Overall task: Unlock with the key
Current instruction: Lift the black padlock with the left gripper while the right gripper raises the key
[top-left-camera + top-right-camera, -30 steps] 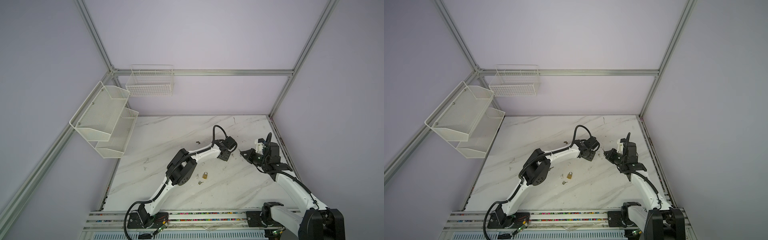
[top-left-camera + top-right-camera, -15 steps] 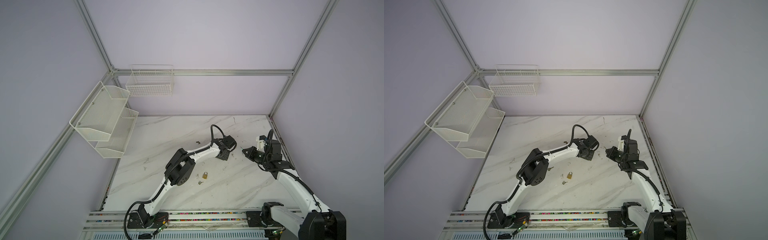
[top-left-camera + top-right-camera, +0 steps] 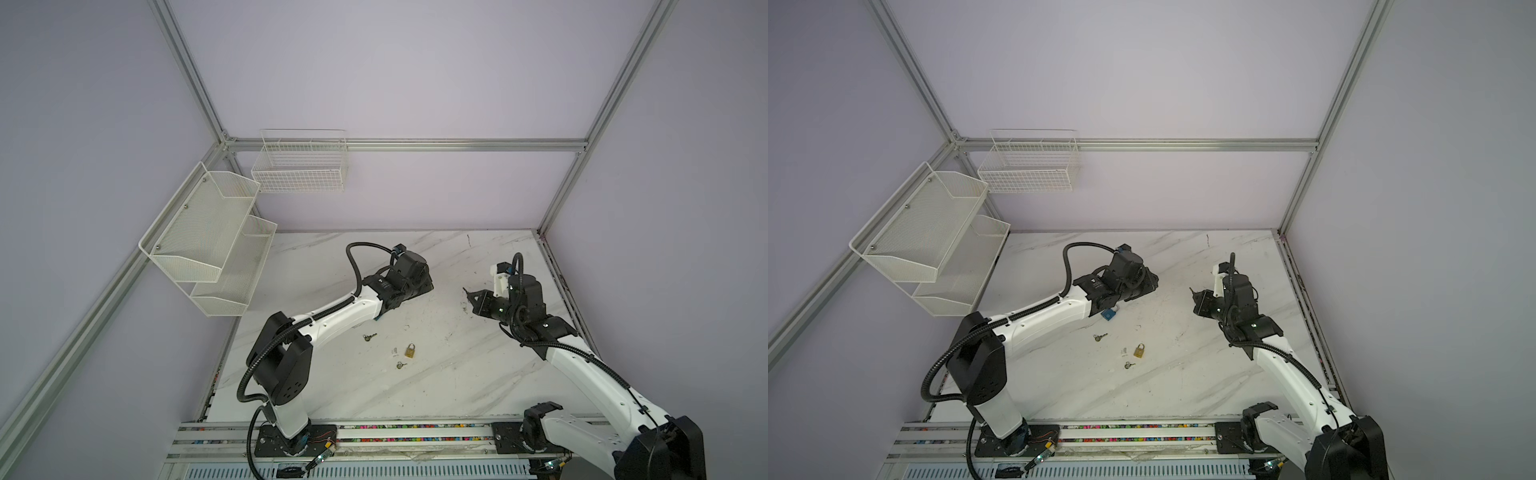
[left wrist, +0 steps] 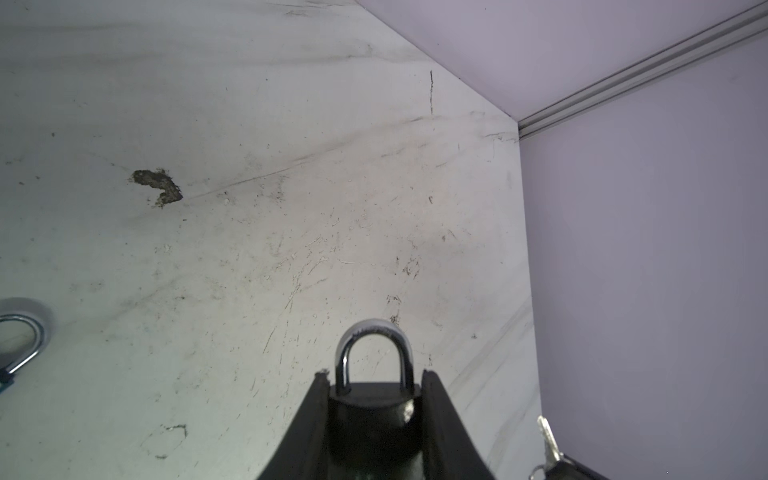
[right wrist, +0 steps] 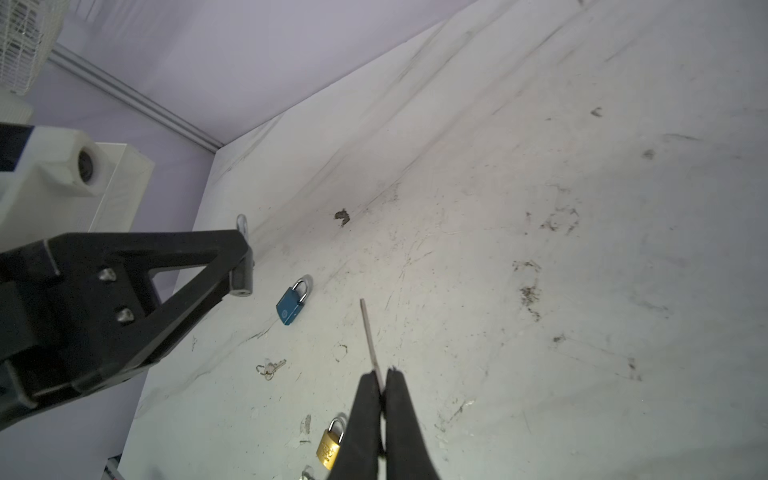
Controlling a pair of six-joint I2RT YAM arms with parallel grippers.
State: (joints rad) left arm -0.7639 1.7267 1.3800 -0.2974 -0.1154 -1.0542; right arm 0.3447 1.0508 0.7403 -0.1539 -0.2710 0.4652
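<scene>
While both arms are hovering over the far half of the marble table, the left tool is clamping the black padlock by the flanks of its body. The right tool, fingers pressed together, is pinching the key, which is hanging nearer the table's right edge.

By its looks the black padlock is handling as dense, rigid and smooth, so the body is the place to grip. Its shackle is projecting clear of the fingers on one side. Its base is showing on the opposite side in the right wrist view, so the long axis is apparently running across the fingers. Any keyway is too small to tell.

A blue padlock and a brass padlock are lying near the table's middle.

The key, well apart from the black padlock, is likely handling as light, stiff and slick, and it may pivot unless it is taken by its flat head, which is hidden between the fingers. Its blade is extending the line of the tool, tip leading away from the wrist, and is not yet aiming at the lock's base.

Loose keys are lying beside the spare padlocks.
</scene>
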